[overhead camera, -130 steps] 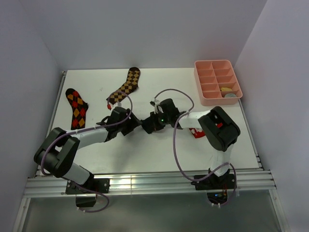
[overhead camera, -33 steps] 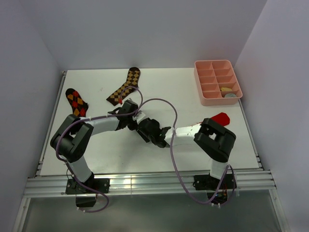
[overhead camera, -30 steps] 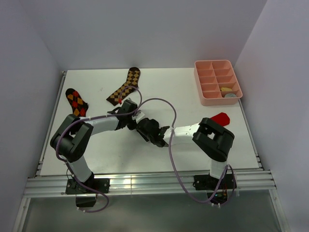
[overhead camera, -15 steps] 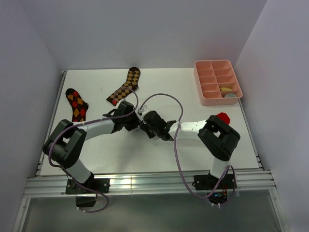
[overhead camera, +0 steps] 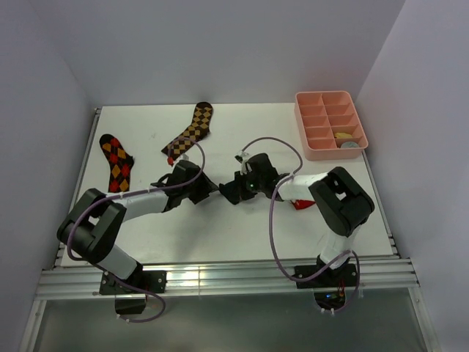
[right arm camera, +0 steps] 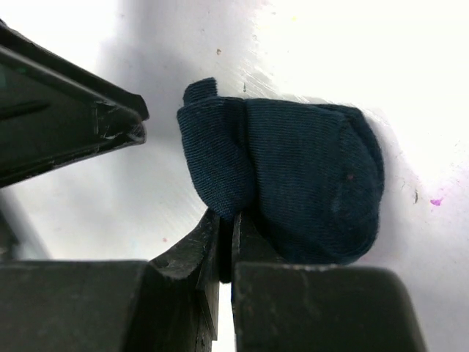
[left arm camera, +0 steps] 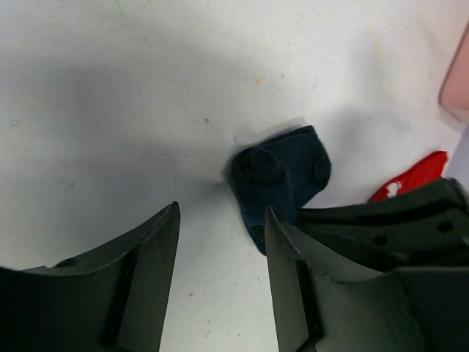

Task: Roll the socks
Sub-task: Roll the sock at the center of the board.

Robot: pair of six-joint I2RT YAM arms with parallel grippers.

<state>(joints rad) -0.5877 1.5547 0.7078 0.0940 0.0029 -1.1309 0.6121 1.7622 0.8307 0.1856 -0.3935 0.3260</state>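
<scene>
A: Navy knit, bunched into a stubby roll: the navy sock (right arm camera: 293,183), lying on the white worktop (overhead camera: 256,235) near mid-frame of the overhead view, mostly hidden there between the two arms.

B: Held by anything?

A: Pinched by the right pincer (right arm camera: 226,235). Clenched on a fold at the sock's edge, lower centre of the right wrist view, with the rest of the roll bulging out to the right of the fingers.

B: And the left pincer (left arm camera: 220,227)?

A: Released. Fingers spread wide at the bottom of the left wrist view, with only bare worktop between them. Sock just beyond the tips, closer to the right-hand finger; touching it or not, hard to tell.

B: Any other small socks?

A: Over in the pink compartment tray (overhead camera: 299,121), upper right of the overhead view: a mustard sock (overhead camera: 342,136) and a grey sock (overhead camera: 351,144), both in the right-hand column towards the near end. Too small for detail.

B: Elsewhere on the worktop?

A: A red sock (overhead camera: 299,203) peeking from under the right arm, right of centre. A black argyle sock (overhead camera: 117,163) with red and orange diamonds at far left. A brown checkered sock (overhead camera: 189,132) lying diagonally, upper left of centre.
</scene>
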